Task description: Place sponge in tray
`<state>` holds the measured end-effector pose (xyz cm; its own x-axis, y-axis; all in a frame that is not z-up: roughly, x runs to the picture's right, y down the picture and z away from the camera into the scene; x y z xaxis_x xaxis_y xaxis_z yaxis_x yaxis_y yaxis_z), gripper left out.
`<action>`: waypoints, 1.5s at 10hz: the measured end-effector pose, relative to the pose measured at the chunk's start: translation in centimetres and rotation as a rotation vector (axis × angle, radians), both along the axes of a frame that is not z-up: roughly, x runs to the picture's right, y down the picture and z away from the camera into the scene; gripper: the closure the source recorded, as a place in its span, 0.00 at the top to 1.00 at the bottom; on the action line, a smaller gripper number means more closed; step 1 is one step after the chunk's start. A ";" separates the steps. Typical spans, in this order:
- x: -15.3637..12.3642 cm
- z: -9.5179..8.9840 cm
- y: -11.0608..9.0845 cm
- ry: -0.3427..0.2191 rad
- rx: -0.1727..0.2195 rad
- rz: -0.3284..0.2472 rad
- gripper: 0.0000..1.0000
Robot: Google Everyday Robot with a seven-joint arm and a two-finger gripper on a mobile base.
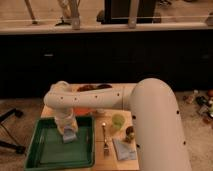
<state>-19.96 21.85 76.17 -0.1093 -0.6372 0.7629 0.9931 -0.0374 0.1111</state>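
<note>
Lower left of the frame, the gripper (pixel 68 131) hangs over the upper right part of the large shallow green plastic tray (pixel 44 156), seemingly clamped on the small pale blue-grey sponge block (pixel 69 135) directly beneath it, so release needs only a short drop.

The gripper (pixel 68 131) is hanging over the tray's (pixel 36 159) far right part with the sponge (pixel 69 135) beneath it. The tray floor is lying open toward the near left. A green cup (pixel 117 121) and cloth (pixel 124 149) are crowding the table strip to the right.
</note>
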 end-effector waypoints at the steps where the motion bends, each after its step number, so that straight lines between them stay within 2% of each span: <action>1: 0.2 -0.1 0.0 0.007 -0.007 0.006 0.00; 3: 0.5 -0.2 -0.2 0.024 -0.010 0.015 0.01; 4: 0.7 -0.3 -0.2 0.031 -0.011 0.017 0.07; 8: 1.3 -0.8 -0.5 0.050 -0.007 0.028 0.48; 11: 1.4 -1.0 -0.6 0.051 -0.010 0.034 0.75; 12: 1.5 -1.0 -0.6 0.051 -0.011 0.036 0.80; 15: 1.8 -1.2 -0.7 0.038 -0.020 0.038 0.80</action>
<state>-18.12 21.14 74.95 -0.0557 -0.6248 0.7788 0.9973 0.0026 0.0734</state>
